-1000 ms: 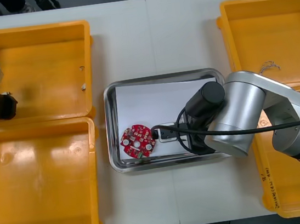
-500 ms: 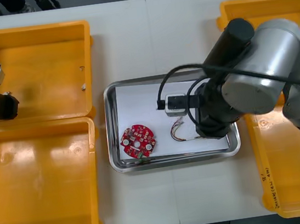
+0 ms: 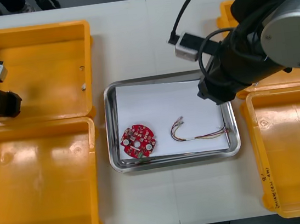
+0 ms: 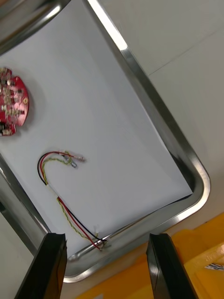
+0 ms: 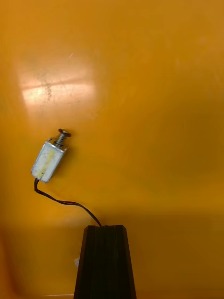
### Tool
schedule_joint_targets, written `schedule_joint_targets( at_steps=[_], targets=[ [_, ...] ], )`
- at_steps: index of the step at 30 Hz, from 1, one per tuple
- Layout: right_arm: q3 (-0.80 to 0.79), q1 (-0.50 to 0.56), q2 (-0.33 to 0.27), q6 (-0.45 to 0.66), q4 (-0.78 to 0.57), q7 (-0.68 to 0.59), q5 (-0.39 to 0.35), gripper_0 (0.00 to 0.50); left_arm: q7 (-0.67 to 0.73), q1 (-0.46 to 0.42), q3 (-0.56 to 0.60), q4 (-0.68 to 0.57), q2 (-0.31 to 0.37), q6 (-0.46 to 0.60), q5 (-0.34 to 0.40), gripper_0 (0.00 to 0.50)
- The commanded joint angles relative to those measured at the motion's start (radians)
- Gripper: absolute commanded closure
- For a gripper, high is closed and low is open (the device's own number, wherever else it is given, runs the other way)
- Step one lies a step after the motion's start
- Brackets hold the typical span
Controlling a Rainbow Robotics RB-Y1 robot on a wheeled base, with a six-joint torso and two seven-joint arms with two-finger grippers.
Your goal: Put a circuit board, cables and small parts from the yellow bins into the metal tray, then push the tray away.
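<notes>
Two claws are at work stations over the counter.

1. Right claw: released. Its black fingers stand well apart with nothing between them. It hangs above the metal tray, over the tray end that faces the right-hand yellow bins.
- The red and yellow cable lies below the claw on the tray's white inside. One end lies at the tray rim just under the fingertips. The other end curls into a hook farther from the claw.
- The round red circuit board lies flat beyond the cable from the claw. It is apart from the cable and near the tray's opposite end.

2. Left claw: clenched, fingers together at the middle, over the inside of a left-hand yellow bin.
- A thin black cable runs from the fingertips to a small metal part just beyond them.
- The cable appears to be pinched between the tips, though the contact point is too fine to confirm.
- The part is tilted, with its threaded end pointing away from the claw.
</notes>
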Motion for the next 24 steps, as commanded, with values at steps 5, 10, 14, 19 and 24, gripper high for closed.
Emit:
schedule_joint_targets(
  at_steps=[5,10,14,19,24],
  targets=[
    [-0.144,-0.046,-0.072,0.004,-0.031,-0.246,-0.028,0.000,0.045,0.013,0.002,-0.104,0.010,0.017,0.032,0.500],
    [-0.202,-0.046,-0.105,0.004,0.002,-0.356,-0.025,0.000,0.113,0.010,0.001,-0.151,0.005,0.040,0.045,0.500],
    [-0.263,-0.046,-0.128,0.004,0.078,-0.447,-0.022,0.000,0.174,-0.004,0.002,-0.196,-0.015,0.083,0.045,0.500],
    [-0.334,-0.053,-0.152,0.004,0.185,-0.487,-0.013,0.000,0.209,-0.029,0.001,-0.210,-0.050,0.095,0.045,0.500],
    [-0.387,-0.061,-0.169,0.004,0.272,-0.479,0.038,0.000,0.220,-0.047,0.001,-0.210,-0.082,0.095,0.031,0.500]
  ],
)
